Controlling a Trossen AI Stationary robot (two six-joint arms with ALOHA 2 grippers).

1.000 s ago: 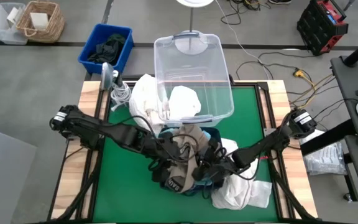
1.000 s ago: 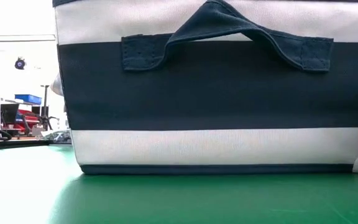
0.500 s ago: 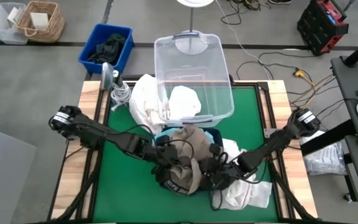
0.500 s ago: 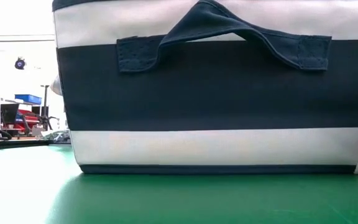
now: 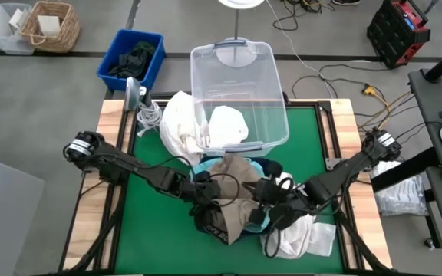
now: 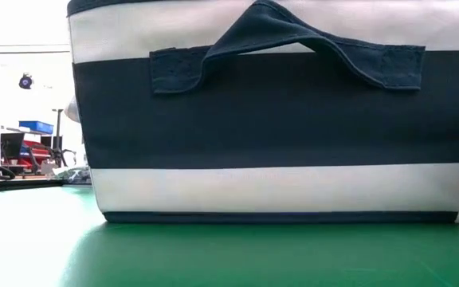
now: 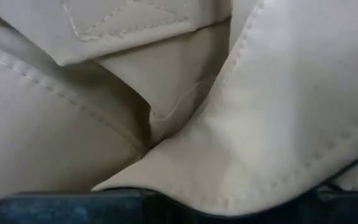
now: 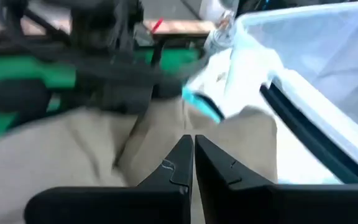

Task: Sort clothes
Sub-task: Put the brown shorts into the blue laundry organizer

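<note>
Sorting is in an early-to-middle stage. One white garment (image 5: 227,125) already lies inside the clear plastic bin (image 5: 271,73) at the far side of the bench (image 5: 148,238). A second white bundle (image 5: 176,123) rests just beside that bin, on its left, not yet sorted.

The khaki garment (image 5: 232,195) lies heaped over the striped fabric box (image 6: 277,119) near the bench's middle, with a teal piece (image 5: 263,165) showing at its edge. The left gripper (image 5: 206,201) is pressed into the khaki cloth; the left wrist view shows fabric folds and dark gripper parts along the bottom edge, so the state of its jaws cannot be told. The right gripper (image 8: 193,163) hangs over the same khaki cloth with its jaws closed tip to tip and nothing seen between them.

More white clothes (image 5: 301,236) remain piled on the bench's near right. By judgement, most garments are still to be placed.
</note>
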